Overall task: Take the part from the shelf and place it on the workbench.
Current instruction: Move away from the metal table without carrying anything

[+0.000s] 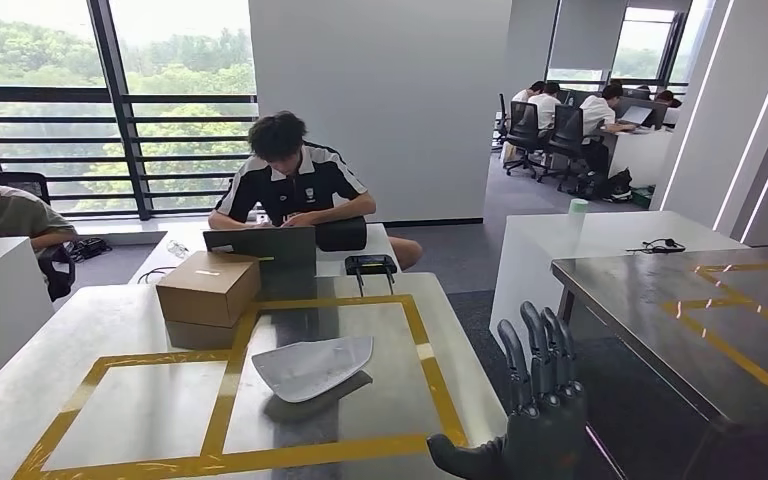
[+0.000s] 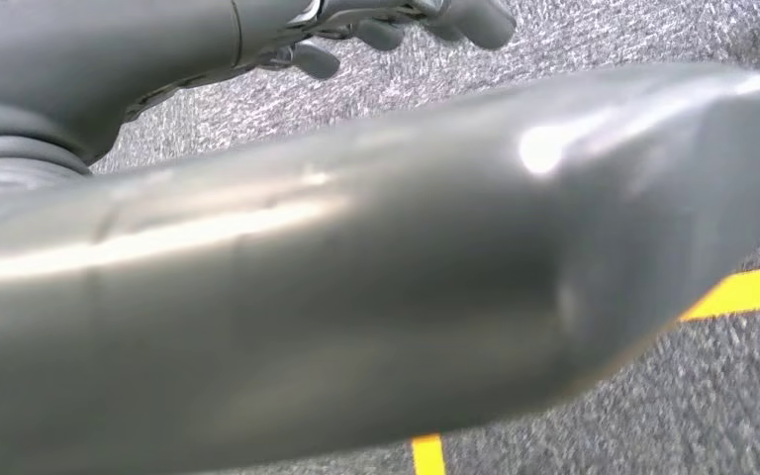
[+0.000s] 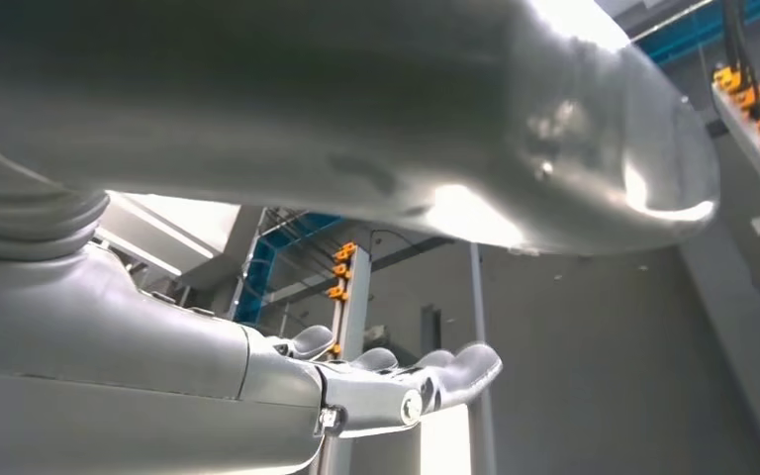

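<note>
On the counter (image 1: 110, 320) the cardboard box (image 1: 208, 288) stands at the far left of the yellow tape frame (image 1: 430, 370), and the pale part (image 1: 312, 366) lies near the frame's middle; the left tape panel and the strip along the near edge are bare surface. A laptop (image 1: 260, 245) and a small black device (image 1: 370, 265) stand across the far edge, with a seated person (image 1: 290, 180) just behind them. The right hand (image 1: 535, 415) is raised, fingers (image 1: 540, 345) upright and apart, in the floor gap between this counter and the steel bench (image 1: 680, 320) to the right
</note>
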Motion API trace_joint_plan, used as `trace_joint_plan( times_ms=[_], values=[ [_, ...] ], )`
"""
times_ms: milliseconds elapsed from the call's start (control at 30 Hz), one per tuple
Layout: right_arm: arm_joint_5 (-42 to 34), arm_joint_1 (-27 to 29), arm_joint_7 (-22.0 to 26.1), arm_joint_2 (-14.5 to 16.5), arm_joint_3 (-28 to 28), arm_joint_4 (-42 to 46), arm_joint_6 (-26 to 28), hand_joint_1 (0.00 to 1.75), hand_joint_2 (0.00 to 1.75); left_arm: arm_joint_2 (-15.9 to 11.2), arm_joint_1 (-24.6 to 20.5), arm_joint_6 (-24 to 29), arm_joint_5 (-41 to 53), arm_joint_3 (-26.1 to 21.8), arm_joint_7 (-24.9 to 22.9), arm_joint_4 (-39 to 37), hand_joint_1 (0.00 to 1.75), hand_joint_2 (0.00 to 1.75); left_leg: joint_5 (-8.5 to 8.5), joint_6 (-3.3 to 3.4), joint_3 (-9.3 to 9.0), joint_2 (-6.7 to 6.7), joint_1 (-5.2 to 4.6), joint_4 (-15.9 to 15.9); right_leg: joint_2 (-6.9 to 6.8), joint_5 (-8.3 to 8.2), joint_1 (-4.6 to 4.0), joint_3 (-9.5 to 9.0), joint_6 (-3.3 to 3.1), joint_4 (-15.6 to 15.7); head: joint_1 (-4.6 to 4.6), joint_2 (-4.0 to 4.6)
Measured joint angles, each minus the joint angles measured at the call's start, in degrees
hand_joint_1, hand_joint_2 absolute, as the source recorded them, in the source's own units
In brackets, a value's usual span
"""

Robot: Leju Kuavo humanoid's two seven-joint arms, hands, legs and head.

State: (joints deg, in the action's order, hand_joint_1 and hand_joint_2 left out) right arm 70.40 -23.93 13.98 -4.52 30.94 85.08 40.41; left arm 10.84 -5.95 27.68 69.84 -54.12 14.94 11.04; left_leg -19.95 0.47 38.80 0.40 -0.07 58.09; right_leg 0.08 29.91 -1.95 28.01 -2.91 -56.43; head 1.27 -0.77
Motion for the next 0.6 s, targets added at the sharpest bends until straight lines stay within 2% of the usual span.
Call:
trace_joint_plan(
  times_ms=[33,67,100,133,167,200,233,267,300,333,367,400,433,500,533,567,600],
  values=[
    [-0.3,0.0,0.1,0.0,0.0,0.2,0.0,0.00,0.00,0.0,0.0,0.0,0.0,0.0,0.0,0.0,0.00,0.00,-0.39,-0.32,0.42,-0.09,-0.06,0.3,-0.07,-0.92,0.25,0.31,-0.10,0.6,-0.02,0.00],
    [-0.6,0.0,0.3,0.1,-0.1,0.3,0.0,0.00,0.00,-0.1,0.1,0.0,0.0,0.0,0.0,0.0,0.00,0.00,-1.90,-0.64,1.04,-0.22,-0.11,1.5,-0.14,-1.94,0.56,0.74,-0.12,1.2,0.01,0.01],
    [-0.8,0.0,0.5,0.1,-0.1,0.4,-0.1,0.00,0.00,-0.1,0.1,0.0,0.1,0.0,0.1,0.0,0.00,0.00,-4.57,-1.01,1.92,-0.35,-0.06,4.1,-0.21,-2.89,0.91,1.40,-0.03,1.5,0.06,0.01],
    [-0.9,0.1,0.7,0.2,-0.1,0.5,-0.1,0.00,0.00,-0.2,0.1,0.0,0.1,0.0,0.1,0.0,0.00,0.00,-7.88,-1.44,2.87,-0.47,0.13,7.6,-0.25,-3.65,1.09,2.21,0.06,1.6,0.12,0.01],
    [-1.0,0.1,0.9,0.2,-0.1,0.6,-0.1,0.00,0.00,-0.2,0.1,0.0,0.1,0.0,0.1,0.0,0.00,0.00,-10.48,-1.88,3.52,-0.48,0.39,11.4,-0.30,-4.36,1.29,3.05,0.21,1.6,0.16,0.01],
    [-1.0,0.2,0.9,0.2,-0.1,0.6,-0.1,0.00,0.00,-0.2,0.1,0.0,0.1,0.0,0.1,0.0,0.00,0.00,-11.80,-2.31,3.77,-0.47,0.65,14.6,-0.37,-5.02,1.50,3.97,0.46,1.4,0.17,0.01],
    [-1.0,0.3,1.0,0.2,-0.1,0.6,-0.1,0.00,0.00,-0.2,0.1,0.0,0.1,0.0,0.1,0.0,0.00,0.00,-11.51,-2.72,3.27,-0.46,0.92,16.4,-0.44,-5.65,1.75,4.93,0.76,1.2,0.18,0.01],
    [-1.0,0.3,1.0,0.2,-0.1,0.6,-0.1,0.00,0.00,-0.3,0.1,0.0,0.1,0.0,0.1,0.0,0.00,0.00,-10.24,-3.15,1.94,-0.45,1.21,16.3,-0.51,-6.20,2.05,5.94,1.13,0.8,0.17,0.01],
    [-1.0,0.4,1.0,0.2,-0.1,0.7,-0.1,0.00,0.00,-0.3,0.1,0.0,0.1,0.0,0.1,0.0,0.00,0.00,-8.80,-3.64,-0.46,-0.42,1.59,14.2,-0.56,-6.66,2.39,7.04,1.55,0.3,0.17,0.00],
    [-1.0,0.4,1.0,0.2,-0.1,0.8,-0.1,0.00,0.00,-0.2,0.0,0.0,0.1,0.0,0.1,0.0,0.00,0.00,-8.46,-4.26,-3.49,-0.41,1.94,10.5,-0.58,-7.00,2.62,8.15,1.99,-0.4,0.17,-0.01],
    [-1.1,0.4,0.9,0.2,-0.2,1.0,-0.1,0.00,0.00,-0.2,-0.1,0.0,0.1,0.0,0.2,0.0,0.00,0.00,-9.03,-4.35,-6.34,-0.55,2.02,6.7,-0.62,-7.26,2.76,9.12,2.41,-1.2,0.17,-0.01],
    [-1.1,0.4,0.9,0.2,-0.3,1.1,-0.1,0.00,0.00,-0.1,-0.2,0.0,0.1,0.0,0.2,0.0,0.00,0.00,-9.92,-4.11,-8.34,-0.63,2.06,3.8,-0.61,-7.57,2.79,9.82,2.81,-1.9,0.10,-0.01],
    [-1.2,0.4,0.9,0.2,-0.3,1.3,-0.1,0.00,0.00,-0.1,-0.3,0.0,0.1,0.0,0.2,0.0,0.00,0.00,-10.82,-3.56,-9.18,-0.75,1.88,2.2,-0.60,-7.96,2.77,10.28,3.12,-2.3,0.05,0.00],
    [-1.3,0.6,0.9,0.2,-0.4,1.4,-0.1,0.00,0.00,-0.1,-0.2,0.0,0.1,0.0,0.2,0.0,0.00,0.00,-10.53,-1.94,-8.55,-0.75,1.63,2.1,-0.54,-8.72,2.94,10.66,3.67,-2.4,-0.10,0.01],
    [-1.3,0.7,1.0,0.2,-0.4,1.4,-0.1,0.00,0.00,-0.2,-0.2,0.0,0.1,0.0,0.2,0.0,0.00,0.00,-10.13,-1.29,-8.05,-0.70,1.54,2.2,-0.53,-8.26,3.08,10.98,3.90,-2.8,-0.13,0.01],
    [-1.5,0.8,1.1,0.2,-0.4,1.4,-0.1,0.00,0.00,-0.2,-0.1,0.0,0.1,0.0,0.1,0.0,0.00,0.00,-9.61,-0.66,-7.46,-0.61,1.51,2.3,-0.52,-6.70,3.14,11.58,4.11,-4.1,-0.15,0.01],
    [-1.7,0.9,1.5,0.2,-0.5,1.4,-0.1,0.00,0.00,-0.3,-0.1,0.0,0.1,0.0,0.1,0.1,0.00,0.00,-9.02,-0.14,-6.73,-0.54,1.46,2.2,-0.51,-4.21,3.13,12.47,4.24,-6.6,-0.17,0.01]
  ],
)
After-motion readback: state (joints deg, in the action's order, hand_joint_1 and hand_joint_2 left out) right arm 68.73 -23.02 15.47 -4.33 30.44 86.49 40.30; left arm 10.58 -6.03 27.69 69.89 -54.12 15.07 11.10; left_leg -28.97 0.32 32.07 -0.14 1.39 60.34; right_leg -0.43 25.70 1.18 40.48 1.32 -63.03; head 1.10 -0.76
